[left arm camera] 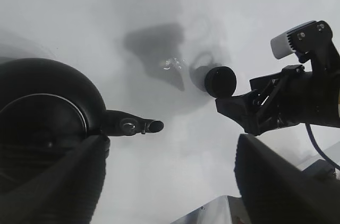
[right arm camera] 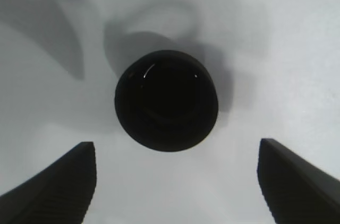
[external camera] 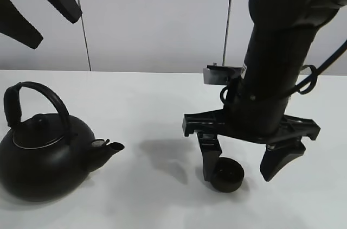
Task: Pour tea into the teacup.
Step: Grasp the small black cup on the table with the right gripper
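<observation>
**Evidently a light cup, easily tipped, between wide-spread jaws**

A little above the table, the right gripper [external camera: 240,175] is released. Its 2 fingers stand wide apart, and the teacup [external camera: 227,177] sits on the table [external camera: 162,93] between them. In the right wrist view the teacup [right arm camera: 166,99] is clear of both fingers. From the high camera it looks just beside 1 finger, and I cannot tell whether they touch.

The cup is small, low, rigid and matte black with no handle. I judge it light and probably ceramic, so a sideways nudge could slide or tip it. The only sensible hold is across its round outer wall, closed gently and squarely. Glints show inside it, but I cannot tell if it holds liquid.

The kettle [external camera: 46,158] stands well apart from the cup, toward the left of the table, with its short spout [external camera: 108,147] pointing at the cup. It looks bulky and rigid, and heavy if full. The arched handle [external camera: 38,96] is the natural grip, though the weight would swing beneath it when tilted.

The left gripper [external camera: 51,28] hangs high above the kettle, also released and empty.

Bare tabletop lies between spout and cup, giving open room. The right arm crowds the cup from above, which could block a pouring path. The table's far edge lies well behind both things.
</observation>
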`<state>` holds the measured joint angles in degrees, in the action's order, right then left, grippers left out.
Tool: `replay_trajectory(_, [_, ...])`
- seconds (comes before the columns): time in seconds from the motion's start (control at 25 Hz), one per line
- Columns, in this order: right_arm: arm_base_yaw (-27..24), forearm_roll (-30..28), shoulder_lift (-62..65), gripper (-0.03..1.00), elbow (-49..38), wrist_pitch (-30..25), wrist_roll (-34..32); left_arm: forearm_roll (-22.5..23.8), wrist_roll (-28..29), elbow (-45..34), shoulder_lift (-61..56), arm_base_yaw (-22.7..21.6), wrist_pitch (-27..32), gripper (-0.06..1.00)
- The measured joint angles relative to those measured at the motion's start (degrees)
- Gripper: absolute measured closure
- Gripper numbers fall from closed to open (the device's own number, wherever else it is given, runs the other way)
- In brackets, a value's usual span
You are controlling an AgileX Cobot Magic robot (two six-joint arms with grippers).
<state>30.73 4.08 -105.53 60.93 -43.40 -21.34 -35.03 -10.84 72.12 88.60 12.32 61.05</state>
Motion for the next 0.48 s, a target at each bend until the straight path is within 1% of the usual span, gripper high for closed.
replay_trajectory(0.2, [0.00,-3.23,0.00,0.40,2.13,-2.61,-2.50,0.00,0.00,0.00,0.00,0.00,0.00,0.44])
replay_trajectory(0.48, [0.00,-2.83,0.00,0.40,2.13,-3.13,-2.86,0.00,0.00,0.00,0.00,0.00,0.00,0.44])
